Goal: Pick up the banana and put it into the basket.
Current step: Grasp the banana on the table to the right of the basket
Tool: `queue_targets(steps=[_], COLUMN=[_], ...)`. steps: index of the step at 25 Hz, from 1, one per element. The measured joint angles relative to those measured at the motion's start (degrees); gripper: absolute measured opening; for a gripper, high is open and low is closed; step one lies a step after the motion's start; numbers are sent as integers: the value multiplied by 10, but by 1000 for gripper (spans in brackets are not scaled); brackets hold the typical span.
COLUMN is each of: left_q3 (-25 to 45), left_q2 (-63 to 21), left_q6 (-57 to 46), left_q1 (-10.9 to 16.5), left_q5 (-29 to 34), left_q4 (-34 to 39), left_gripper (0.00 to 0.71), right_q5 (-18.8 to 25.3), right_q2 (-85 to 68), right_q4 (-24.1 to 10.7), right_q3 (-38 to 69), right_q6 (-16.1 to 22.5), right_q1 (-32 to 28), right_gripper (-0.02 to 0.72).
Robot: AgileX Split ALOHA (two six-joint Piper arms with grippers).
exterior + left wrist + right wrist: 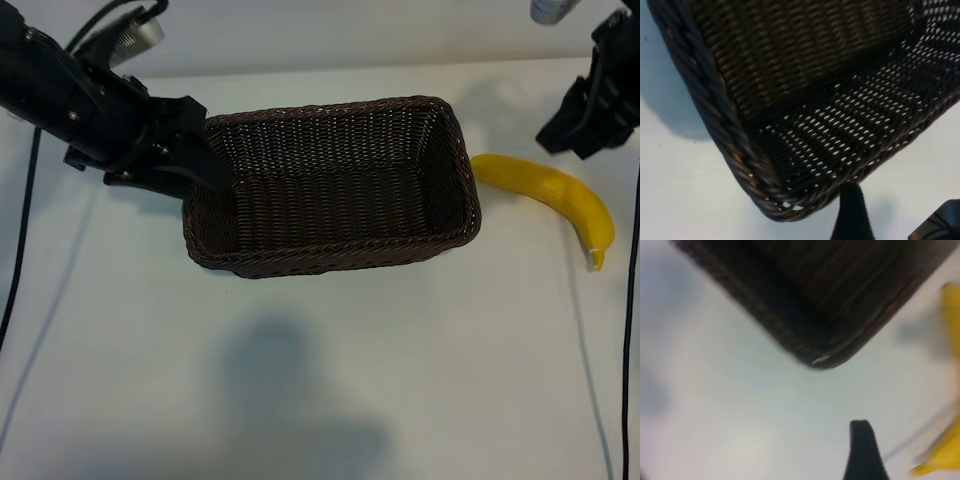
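Black and jointed, the left arm reaches in from the table's (330, 400) far left corner, and the left gripper (205, 160) sits right at the basket's (330, 185) left short end. One finger (200, 170) lies over the rim at that end. The left wrist view shows the same corner of the wicker from close up, with a dark fingertip (852, 212) just outside the woven wall; its jaws stand apart, and no picture shows them pinching the rim, so the gripper holds nothing that can be seen.

The dark brown woven basket stands upright around the middle of the white table, somewhat toward the far edge, its long sides running left to right. Nothing lies inside it.

Just beside the basket's right short end lies the banana (550, 195), flat on the table and close to the right edge. One end nearly touches the middle of the basket's right short side; from there it curves away toward the right edge and the near side, ending in a pale tip.

At the far right corner, above the banana and apart from it, hangs the right gripper (585, 115). Its jaws are apart, with nothing between them. The right wrist view, which is blurred, shows one dark fingertip (865, 450) over bare table, the basket's corner (820, 347) and the banana (945, 455) at the picture's edge.
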Motion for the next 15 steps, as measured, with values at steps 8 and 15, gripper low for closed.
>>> queue_targets(steps=[8,15], left_q3=[-2,-7], left_q2=[-51,-57], left_q6=[3,3], left_q1=[0,0], left_q5=[-7,20], left_q4=[-2,0], left_gripper=[541,540], right_q5=[-45,-56], right_q2=[80,162], right_q4=[-61,-112], right_q3=[0,0], right_q6=[13,44], right_q1=[0,0], right_gripper=[467,477])
